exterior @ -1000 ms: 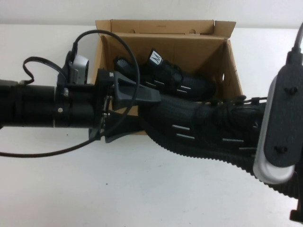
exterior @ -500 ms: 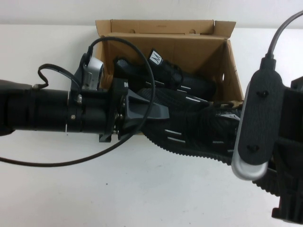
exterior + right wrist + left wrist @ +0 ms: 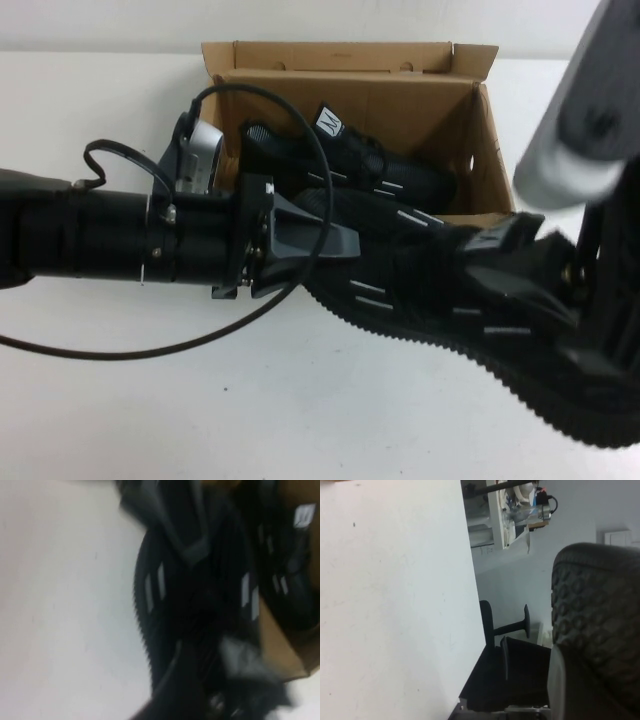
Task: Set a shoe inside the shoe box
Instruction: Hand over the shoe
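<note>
White tabletop point(image 3: 200, 420) is seen under a half-done job: one black sneaker point(image 3: 350, 160) lies in the shoe box point(image 3: 340, 60), while the shoe point(image 3: 420, 290), toe over the box's near edge, is pinched by the left gripper point(image 3: 345, 240), jaws nearly closed, and the right gripper point(image 3: 560, 300) at the heel is seen spread, its hold undeterminable.

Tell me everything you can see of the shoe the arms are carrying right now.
The shoe is a black mesh sneaker with small silver-white dashes on its side and a ridged black sole. It lies lengthwise, partly over the cardboard box's front edge and not yet inside. The left gripper is shut on one end; the right gripper is at the other end.
</note>
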Available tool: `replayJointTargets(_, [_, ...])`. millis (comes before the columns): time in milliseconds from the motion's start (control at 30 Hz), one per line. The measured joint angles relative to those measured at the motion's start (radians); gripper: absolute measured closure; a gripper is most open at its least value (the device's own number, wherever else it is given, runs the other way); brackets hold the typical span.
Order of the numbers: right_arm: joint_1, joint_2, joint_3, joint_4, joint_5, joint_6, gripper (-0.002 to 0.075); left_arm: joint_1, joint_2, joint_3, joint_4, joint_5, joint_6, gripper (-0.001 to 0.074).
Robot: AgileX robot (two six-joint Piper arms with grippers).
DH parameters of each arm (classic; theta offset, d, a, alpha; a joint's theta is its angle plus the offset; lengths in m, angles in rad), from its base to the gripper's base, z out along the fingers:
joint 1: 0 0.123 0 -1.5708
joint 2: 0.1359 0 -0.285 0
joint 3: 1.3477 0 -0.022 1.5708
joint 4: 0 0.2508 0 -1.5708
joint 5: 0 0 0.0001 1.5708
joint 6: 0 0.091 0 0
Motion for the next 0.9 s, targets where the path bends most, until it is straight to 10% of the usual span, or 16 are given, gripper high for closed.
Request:
replayJointTargets(167, [0.0, 0.0, -0.072, -0.032, -0.015, 0.21, 0.0107, 0.0, 0.0, 0.0, 0.005, 0.0, 0.025, 0.06])
replayJointTargets(500, [0.0, -0.023, -0.097, -0.115, 0.11, 0.922, 0.0162, 0.0, 0.0, 0.0, -0.066, -0.082, 0.133, 0.06])
replayJointTargets(900, [0.0, 0.028, -0.097, -0.058, 0.073, 1.258, 0.0167, 0.0, 0.002, 0.0, -0.073, -0.229, 0.19, 0.06])
